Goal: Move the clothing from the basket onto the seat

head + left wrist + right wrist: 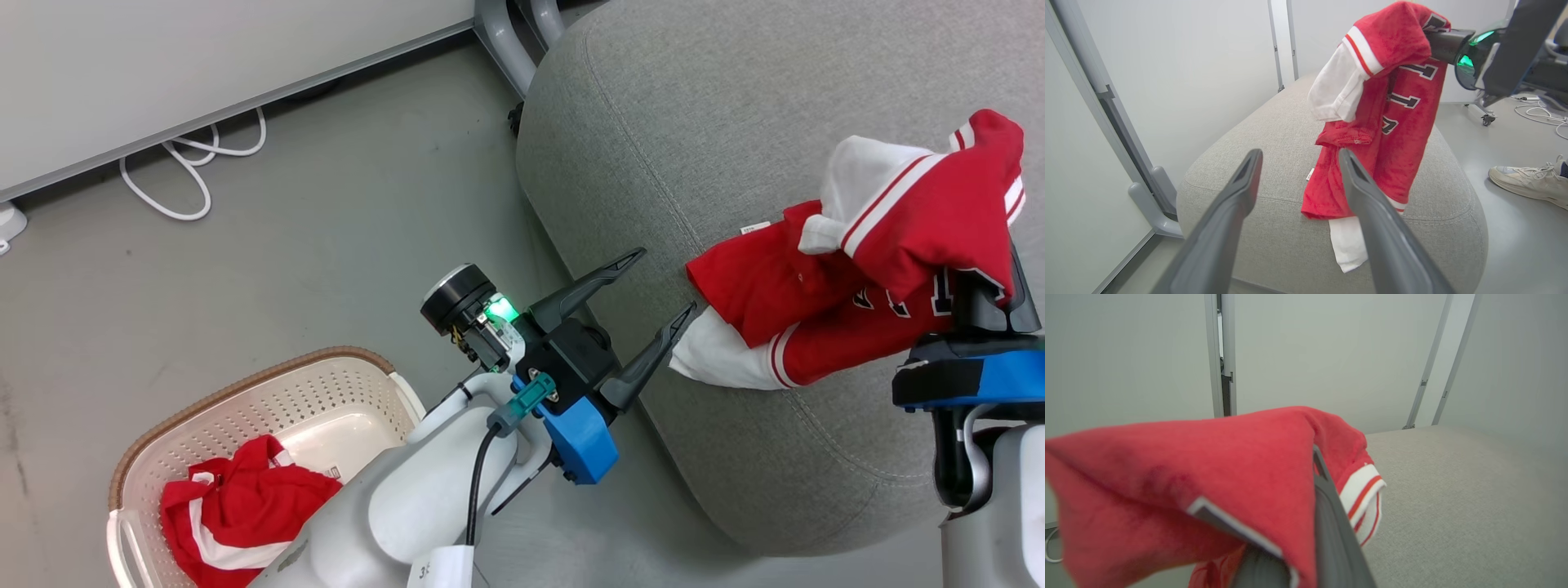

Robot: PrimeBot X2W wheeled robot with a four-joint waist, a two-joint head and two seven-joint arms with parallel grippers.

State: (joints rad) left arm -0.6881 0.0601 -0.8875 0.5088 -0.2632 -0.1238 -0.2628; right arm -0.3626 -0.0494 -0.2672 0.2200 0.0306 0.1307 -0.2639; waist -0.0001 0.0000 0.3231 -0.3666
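White cable (192, 175), pale sneaker (1531, 179)

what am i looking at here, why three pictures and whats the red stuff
It is a wheeled robot with two arms. One picture looks down from its head; the other two come from cameras on its wrists, looking along each hand's two dark fingers. The right hand is shut on a red jersey that drapes onto the grey seat. The left hand is open and holds nothing, beside the seat's edge. A second red garment lies in the cream basket on the floor. A person's shoe shows in the left wrist view.
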